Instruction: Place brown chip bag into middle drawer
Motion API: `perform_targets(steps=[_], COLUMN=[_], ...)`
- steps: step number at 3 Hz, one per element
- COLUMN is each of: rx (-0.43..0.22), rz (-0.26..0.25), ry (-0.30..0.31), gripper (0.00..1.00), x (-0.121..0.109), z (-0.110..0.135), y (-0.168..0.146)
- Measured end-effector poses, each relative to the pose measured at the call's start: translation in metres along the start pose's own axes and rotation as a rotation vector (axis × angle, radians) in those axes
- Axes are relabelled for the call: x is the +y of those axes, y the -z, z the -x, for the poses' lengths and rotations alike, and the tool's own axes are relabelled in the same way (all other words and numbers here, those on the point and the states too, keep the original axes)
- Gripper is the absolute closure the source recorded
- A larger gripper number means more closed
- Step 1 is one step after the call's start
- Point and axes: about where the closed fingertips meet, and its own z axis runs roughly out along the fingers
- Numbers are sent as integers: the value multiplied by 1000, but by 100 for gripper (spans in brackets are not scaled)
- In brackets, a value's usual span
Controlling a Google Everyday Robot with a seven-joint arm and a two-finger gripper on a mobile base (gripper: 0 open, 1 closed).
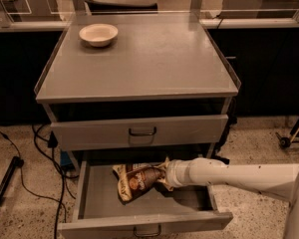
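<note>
The brown chip bag [136,180] is inside the open middle drawer [97,203], near its back, and is tilted with its right end raised. My gripper [164,176] reaches in from the right on a white arm [234,176]. It is at the bag's right tan-gold end and shut on it. The bag's left part is low over the drawer's flat tray. The wrist hides most of the fingers.
A cream bowl [98,34] sits at the back left of the grey cabinet top [154,59]. The top drawer front [139,132] is closed just above the arm. Cables [40,148] lie on the floor at the left.
</note>
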Motion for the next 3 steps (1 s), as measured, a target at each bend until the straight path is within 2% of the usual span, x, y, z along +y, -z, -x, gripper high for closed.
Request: perform_targets(steps=[2,3], rx=[0,-1], rz=[24,24], ry=[15,15], gripper=[100,74], x=[-6,-6], z=[-2,-2], y=[-39,-40])
